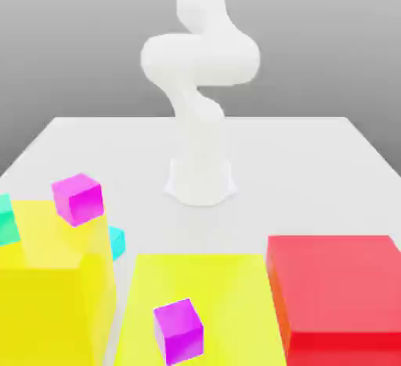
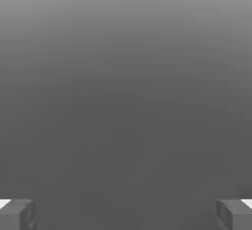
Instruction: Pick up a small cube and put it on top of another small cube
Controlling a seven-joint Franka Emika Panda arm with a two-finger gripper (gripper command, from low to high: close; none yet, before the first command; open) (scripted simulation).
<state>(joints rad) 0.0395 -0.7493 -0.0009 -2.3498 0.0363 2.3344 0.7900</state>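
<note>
A: So, how are the jaws standing?

B: Wide apart. From the hand view, the gripper [image 2: 126, 214] is showing one grey fingertip [image 2: 17, 214] at each lower corner, and nothing is sitting between them, just plain grey.

A: And the arm?

B: In the exterior view the white arm [image 1: 197, 82] is rising from its base at the middle of the white table [image 1: 313, 168], curling up and over itself. I cannot make out the hand there.

A: Where is the cyan cube lying?

B: The cyan cube [image 1: 117, 241] is peeking out at the exterior view's left, just behind the right edge of the tall yellow block [image 1: 55, 294], which is hiding most of it. It seems to be resting on the table, well apart from the arm's base.

A: What else is sitting around it?

B: A magenta cube [image 1: 78, 198] is perching on the back top edge of that tall block, tilted a little. A teal cube [image 1: 6, 221] is showing at the picture's left edge, on top of the same block. Nearer the camera, a flat yellow slab [image 1: 227, 294] is lying in the middle with a second magenta cube [image 1: 178, 330] resting on it. A red block [image 1: 337, 290] is standing just beside the slab, on the exterior view's right.
</note>
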